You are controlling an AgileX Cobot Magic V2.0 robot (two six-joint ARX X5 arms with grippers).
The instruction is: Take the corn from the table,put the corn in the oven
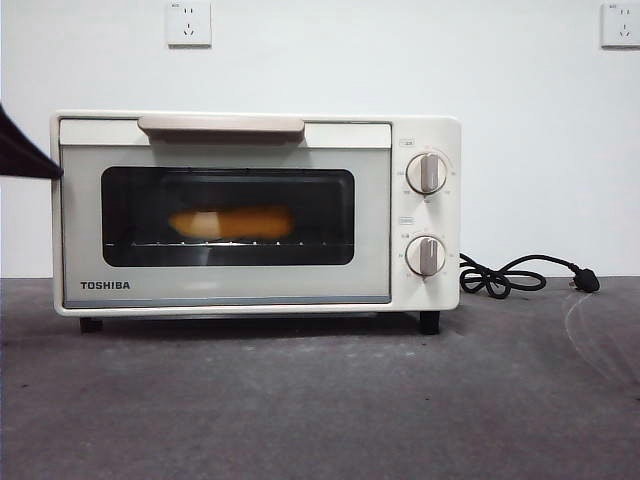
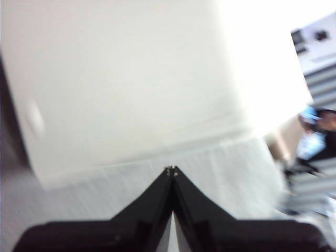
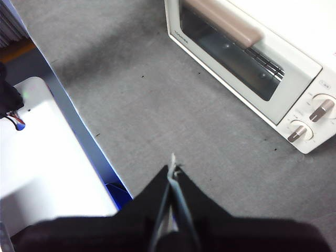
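front view: corn (image 1: 232,222) inside oven (image 1: 255,212), left gripper (image 2: 171,169) seemingly beside it.

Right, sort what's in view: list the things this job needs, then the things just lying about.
Job:
- corn, on the rack inside the shut oven
- table
- left gripper, shut, close to the oven
- right gripper, shut, above the table

Lying about:
- power cord
- wall sockets

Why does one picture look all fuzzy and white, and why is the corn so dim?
Left wrist view: the oven fills it, blurred and washed out bright. Front view: sharp, but the corn glows dim orange behind the dark glass. Right wrist view: clear; the table is unevenly lit.
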